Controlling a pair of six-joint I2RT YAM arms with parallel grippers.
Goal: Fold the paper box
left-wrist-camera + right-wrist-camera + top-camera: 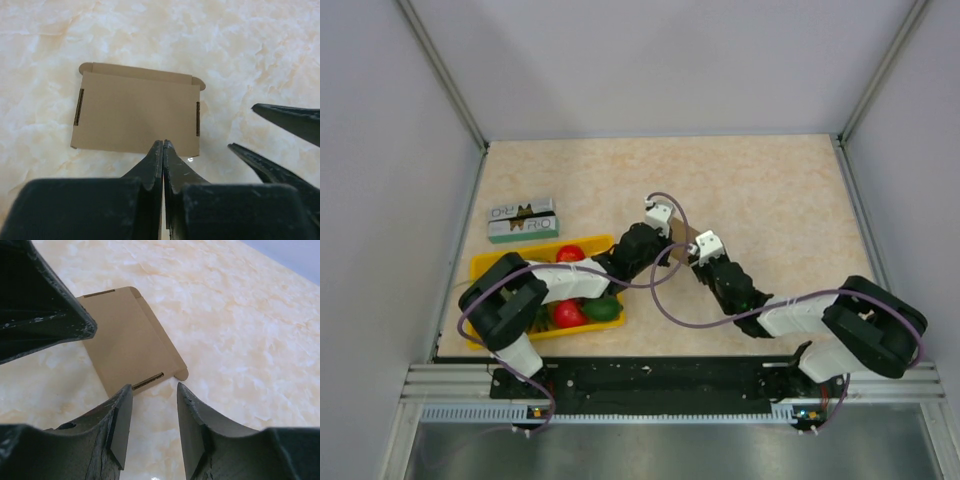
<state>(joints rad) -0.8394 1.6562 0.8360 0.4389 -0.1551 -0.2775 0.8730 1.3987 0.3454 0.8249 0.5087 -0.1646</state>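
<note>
The paper box is a flat folded brown kraft piece with two dark slots, lying on the marbled table. In the top view only a brown sliver shows between the two grippers. My left gripper is shut, its tips at the box's near edge with nothing visibly between them. My right gripper is open and empty, its tips just off the box's slotted end. The right gripper's fingers show to the right in the left wrist view. The left gripper's fingers loom over the box in the right wrist view.
A yellow tray holding red and green fruit sits at the near left under the left arm. A green-and-white printed carton lies behind it. Grey walls enclose the table on three sides.
</note>
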